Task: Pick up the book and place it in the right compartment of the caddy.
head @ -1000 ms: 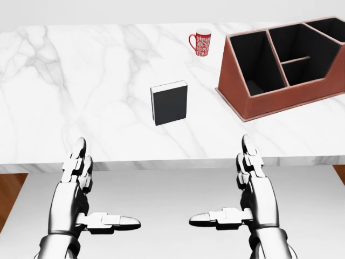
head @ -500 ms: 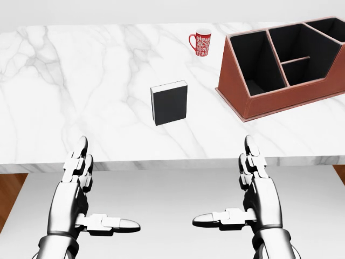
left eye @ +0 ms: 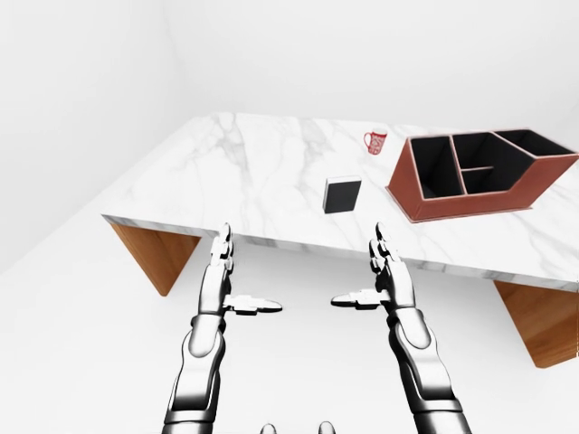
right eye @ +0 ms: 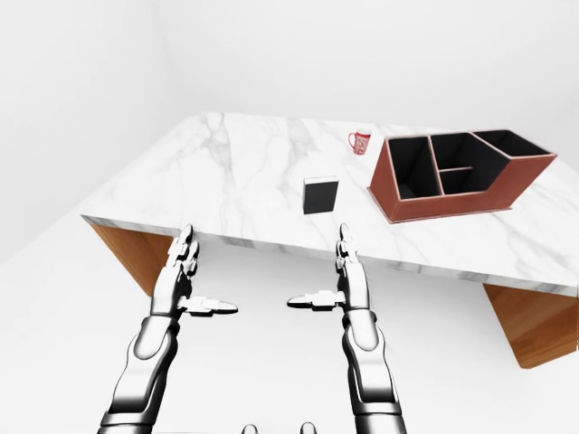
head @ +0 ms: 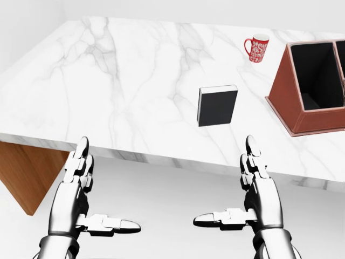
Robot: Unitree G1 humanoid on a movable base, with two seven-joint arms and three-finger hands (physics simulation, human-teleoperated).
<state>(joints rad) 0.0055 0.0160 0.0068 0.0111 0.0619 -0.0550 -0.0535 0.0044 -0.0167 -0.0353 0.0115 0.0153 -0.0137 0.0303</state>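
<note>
Left hand and right hand were held low in the head view, below the near edge of the marble table, both short of the tabletop. Each hand was open and empty: the fingers pointed up toward the table, and the thumb of each lay flat, aimed inward at the other hand. Neither hand touched anything.

The book stood upright on the marble, above and between the hands in the head view and nearer the right one. It showed a plain black cover with no lettering that could be read, and a thin pale strip of page edges along its top and left sides. It was well apart from both hands.

To the right of the book stood the caddy, a red-brown box with black-lined compartments and a sloped wall facing the book. In the eye views it showed one long compartment on the left, two smaller ones in the middle, and one on the right. The head view cut it off at the right edge, so only its left compartment was seen there.

A red patterned mug stood above the book, beside the caddy's upper left corner; its pattern was too small to make out. Wooden table supports showed under the marble.
</note>
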